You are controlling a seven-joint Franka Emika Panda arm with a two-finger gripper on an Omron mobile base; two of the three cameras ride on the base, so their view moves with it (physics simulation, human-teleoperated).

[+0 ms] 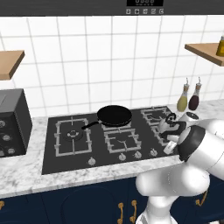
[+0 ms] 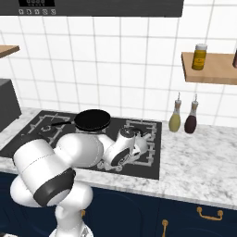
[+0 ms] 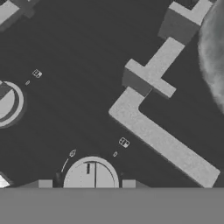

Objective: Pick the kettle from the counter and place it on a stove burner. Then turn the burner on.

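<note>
On the right-hand burner the kettle (image 1: 166, 125) already sits; the end effector (image 3: 87, 183), grip unclear, hovers at its turned knob (image 3: 91, 174).

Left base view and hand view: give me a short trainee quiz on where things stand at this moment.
1. True or false: the kettle stands on the right-hand side of the stove.
2. What sits at the back of the stove, in the centre? A pot, B pan, C plate.
3. In the hand view, what lies straight ahead of the gripper, in line with the gap between its fingertips?

Key: 1 true. 2 B. 3 a stove knob.
</note>
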